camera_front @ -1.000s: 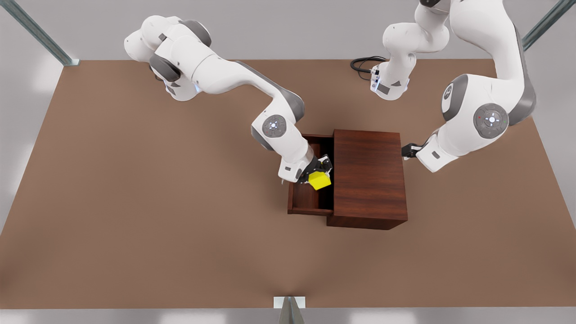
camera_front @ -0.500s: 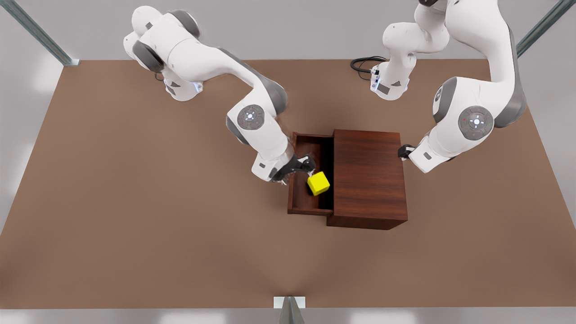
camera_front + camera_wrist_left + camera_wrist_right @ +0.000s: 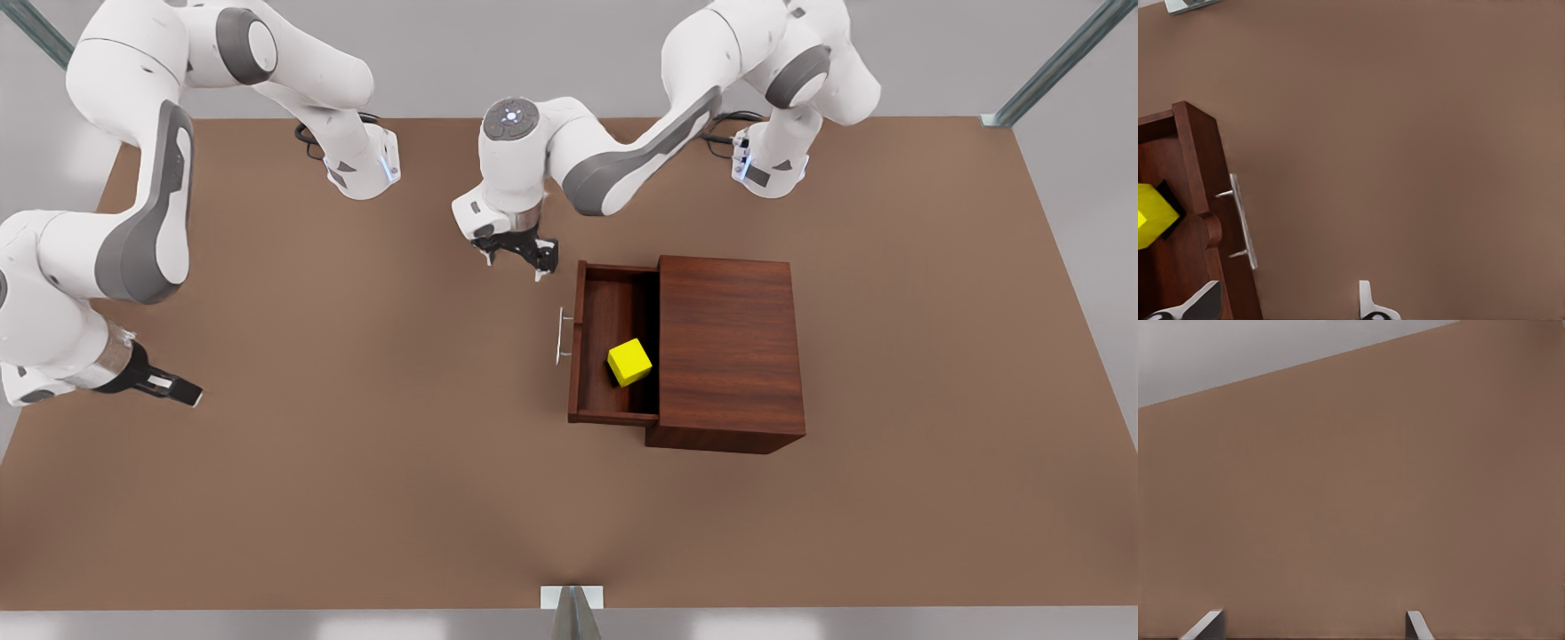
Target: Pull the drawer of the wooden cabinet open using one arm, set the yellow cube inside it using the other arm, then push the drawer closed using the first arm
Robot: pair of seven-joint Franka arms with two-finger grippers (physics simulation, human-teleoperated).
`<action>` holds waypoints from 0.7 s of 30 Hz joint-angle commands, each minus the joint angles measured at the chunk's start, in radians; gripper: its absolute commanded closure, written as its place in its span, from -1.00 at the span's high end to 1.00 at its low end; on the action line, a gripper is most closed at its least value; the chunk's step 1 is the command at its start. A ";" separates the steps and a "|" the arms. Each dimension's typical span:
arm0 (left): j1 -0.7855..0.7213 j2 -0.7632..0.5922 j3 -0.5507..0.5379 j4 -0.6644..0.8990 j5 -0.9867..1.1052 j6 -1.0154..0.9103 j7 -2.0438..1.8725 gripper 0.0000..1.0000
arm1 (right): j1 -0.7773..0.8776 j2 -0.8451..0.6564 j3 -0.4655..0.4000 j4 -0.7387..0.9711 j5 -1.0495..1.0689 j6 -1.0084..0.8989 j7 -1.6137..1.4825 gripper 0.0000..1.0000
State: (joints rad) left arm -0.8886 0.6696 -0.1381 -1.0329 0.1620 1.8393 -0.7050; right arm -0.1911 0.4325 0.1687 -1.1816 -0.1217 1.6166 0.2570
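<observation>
My left gripper [image 3: 518,256] hung open and empty beside the drawer [image 3: 613,356] handle [image 3: 562,335], poised to push; the yellow cube [image 3: 629,362] lay inside, while my right gripper [image 3: 169,386] waited open, well apart.

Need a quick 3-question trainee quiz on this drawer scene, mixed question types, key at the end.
1. True or false: the yellow cube rests inside the open drawer.
2. Which gripper is nearer the silver handle? A) left gripper B) right gripper
3. Fill in: neither gripper holds anything; both have their fingers ____.

Key: 1 true: the cube sits in the tray pulled out of the wooden cabinet. 2 A: the left wrist view looks down on the handle, while the right gripper waits at the front view's far left over the table. 3 open.
</observation>
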 commanded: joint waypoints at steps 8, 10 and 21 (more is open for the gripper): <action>-0.026 0.237 0.107 0.148 0.137 0.387 -1.001 1.00 | 0.036 -0.130 0.012 -0.362 0.089 0.181 0.038 1.00; -0.026 0.251 0.120 0.146 0.137 0.338 -0.986 1.00 | 0.035 -0.130 0.011 -0.362 0.088 0.181 0.038 1.00; -0.027 0.283 0.117 0.117 0.139 0.175 -0.832 1.00 | 0.035 -0.130 0.009 -0.357 0.085 0.181 0.038 1.00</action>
State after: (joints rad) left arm -0.9155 0.9520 -0.0220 -0.9163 0.2964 2.0432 -1.3418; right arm -0.1566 0.3033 0.1775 -1.5392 -0.0375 1.7898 0.2752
